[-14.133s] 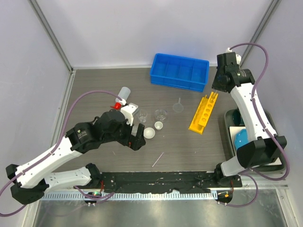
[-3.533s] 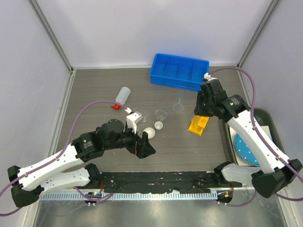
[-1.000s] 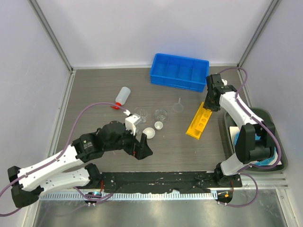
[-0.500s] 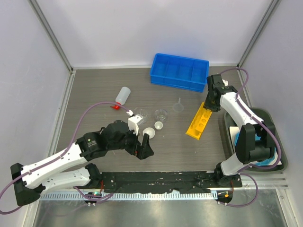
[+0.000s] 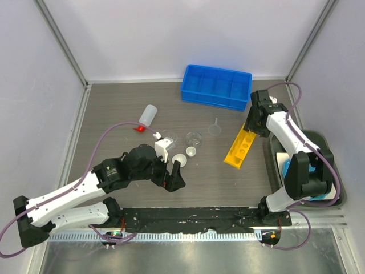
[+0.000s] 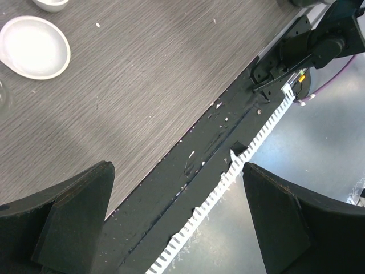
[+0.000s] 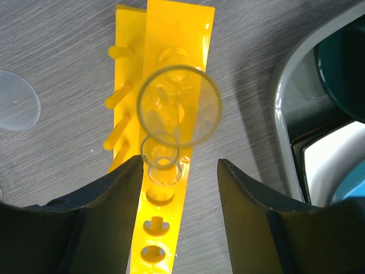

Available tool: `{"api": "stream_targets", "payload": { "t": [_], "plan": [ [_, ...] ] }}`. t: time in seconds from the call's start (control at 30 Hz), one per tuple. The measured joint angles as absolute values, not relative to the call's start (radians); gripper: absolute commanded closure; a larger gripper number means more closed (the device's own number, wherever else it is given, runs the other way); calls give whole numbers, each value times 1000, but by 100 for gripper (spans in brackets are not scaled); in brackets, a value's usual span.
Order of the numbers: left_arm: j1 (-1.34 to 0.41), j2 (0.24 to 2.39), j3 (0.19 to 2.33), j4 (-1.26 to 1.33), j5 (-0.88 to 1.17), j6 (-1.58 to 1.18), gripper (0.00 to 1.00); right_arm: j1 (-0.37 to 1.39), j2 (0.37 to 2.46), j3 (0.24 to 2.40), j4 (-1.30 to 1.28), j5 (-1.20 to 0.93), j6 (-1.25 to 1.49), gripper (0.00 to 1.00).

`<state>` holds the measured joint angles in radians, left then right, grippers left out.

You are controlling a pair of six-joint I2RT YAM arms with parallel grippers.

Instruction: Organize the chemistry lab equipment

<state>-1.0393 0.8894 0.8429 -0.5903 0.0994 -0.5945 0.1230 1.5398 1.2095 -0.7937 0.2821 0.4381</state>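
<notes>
The yellow holed tube rack (image 5: 239, 146) lies slantwise right of centre. My right gripper (image 5: 251, 124) hovers over its far end, open and empty. In the right wrist view the rack (image 7: 171, 228) runs between my fingers, and a clear glass tube (image 7: 178, 106) stands in a hole, seen end on, just beyond my right gripper (image 7: 178, 165). My left gripper (image 5: 173, 177) is open and empty near the table's front edge (image 6: 177, 188). Two beakers (image 5: 194, 137), a funnel (image 5: 215, 128), two white dishes (image 5: 179, 160) and the red-capped squeeze bottle (image 5: 147, 117) sit mid-table.
A blue divided bin (image 5: 217, 86) stands at the back. A grey tray (image 5: 275, 171) at the right holds the teal mug and the blue plate; its rim (image 7: 283, 108) lies close to my right finger. The black rail (image 6: 188, 165) runs along the table's front edge.
My left gripper has shifted slightly right near the front edge. My right gripper has stayed over the rack's far end. Earlier, a thin tube lay loose near the front edge; it no longer shows.
</notes>
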Motion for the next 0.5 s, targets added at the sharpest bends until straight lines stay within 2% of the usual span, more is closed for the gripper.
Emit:
{"api": "stream_targets", "payload": {
  "t": [0.27,0.5],
  "plan": [
    [-1039,888,897,-636,65,-595,0,166,1391,1319,-871,309,420,37],
    [-1039,888,936,-720,-9,-603,0,400,1235,1269,-899,343,439,37]
  ]
}}
